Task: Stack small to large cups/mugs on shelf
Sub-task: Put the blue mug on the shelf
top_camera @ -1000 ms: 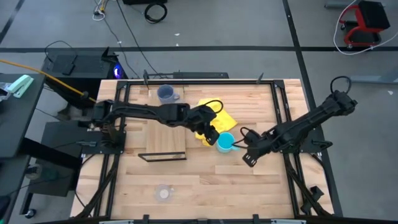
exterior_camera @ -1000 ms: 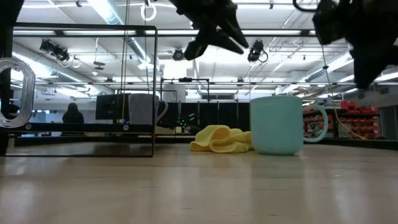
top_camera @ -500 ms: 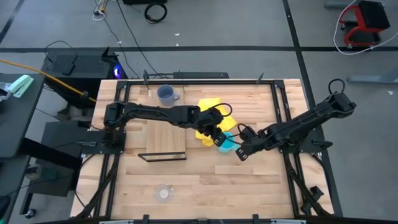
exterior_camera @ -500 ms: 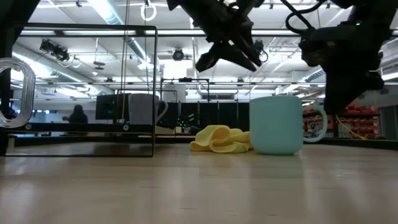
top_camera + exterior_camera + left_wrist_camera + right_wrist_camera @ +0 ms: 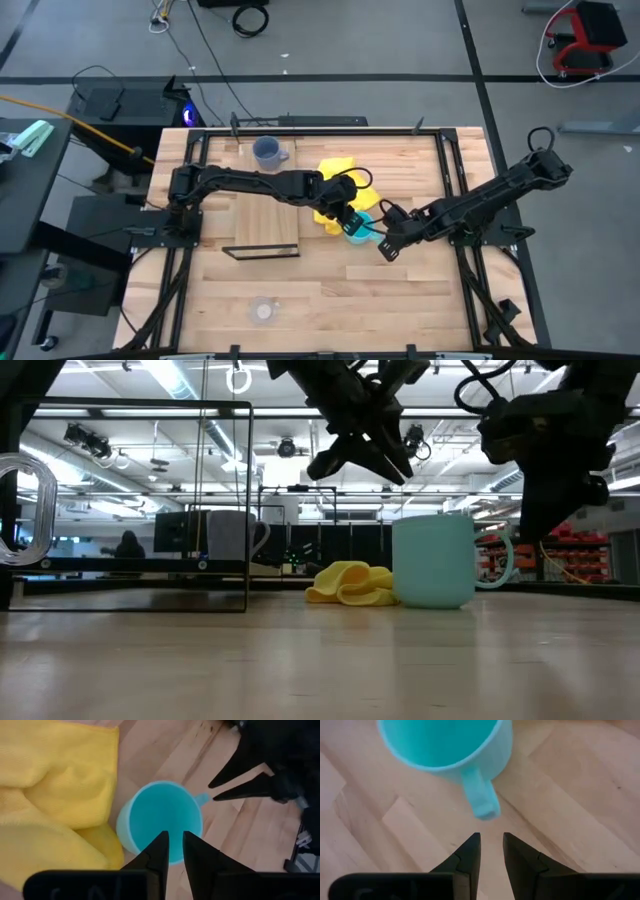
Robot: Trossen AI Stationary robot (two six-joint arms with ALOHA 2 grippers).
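The turquoise mug (image 5: 361,232) stands upright on the plank table beside the yellow cloth (image 5: 338,190); it also shows in the low view (image 5: 433,560). My left gripper (image 5: 175,837) hovers above the mug's rim, fingers nearly together, clear of it in the low view (image 5: 360,465). My right gripper (image 5: 491,839), fingers nearly together, points at the mug's handle (image 5: 481,795) from the table's right. The grey-blue mug (image 5: 267,151) stands at the far side. The glass cup (image 5: 263,311) stands near the front edge. The brown shelf (image 5: 265,228) lies at centre left. My right gripper's fingertips (image 5: 474,842) stand just short of the free end of the mug's handle (image 5: 485,812), coming from the table's right and slanting down. I cannot tell whether they touch it. The mug stands upright on the table.
The yellow cloth lies against the mug's far-left side (image 5: 50,795). The shelf's dark metal frame (image 5: 247,510) stands upright to the left. Both arms meet over the mug. Bare planks lie toward the front and right of the table (image 5: 400,300).
My right gripper has gone toward the table's left, up to the mug's handle. My left gripper has come down a little, over the mug's opening. The turquoise mug has slid a little toward the table's left, staying upright.
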